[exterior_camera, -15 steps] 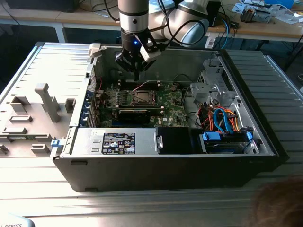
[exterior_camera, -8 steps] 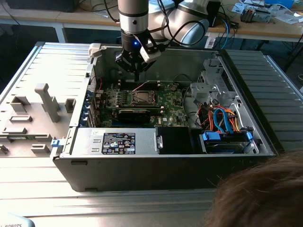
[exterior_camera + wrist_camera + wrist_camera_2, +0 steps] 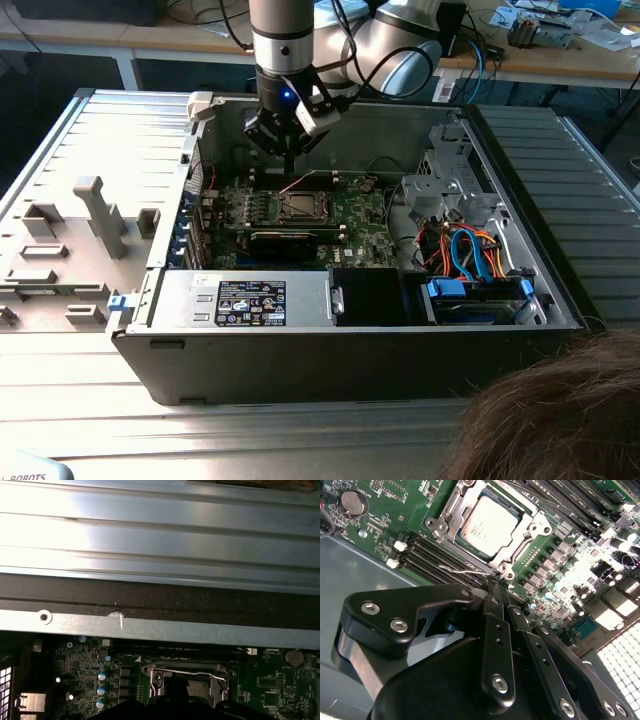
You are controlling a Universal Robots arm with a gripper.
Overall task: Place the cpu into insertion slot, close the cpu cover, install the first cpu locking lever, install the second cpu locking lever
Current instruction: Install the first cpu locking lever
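The cpu, a pale silver square, lies in the insertion slot on the green motherboard. The cpu cover, a silvery frame, lies down around it. A thin wire locking lever stands raised at a slant from the slot's corner on the gripper's side, and the first wrist view shows a lever across the slot's rim. My gripper hangs just above the board with its black fingers shut together and nothing seen between them. The tips are right beside that lever's end; I cannot tell whether they touch. In the exterior view the gripper stands just behind the slot.
Long black memory slots lie beside the socket. A black card and the power supply sit nearer the case front. Cables and a drive cage fill the exterior view's right. A grey fixture tray lies outside. A person's hair shows at front.
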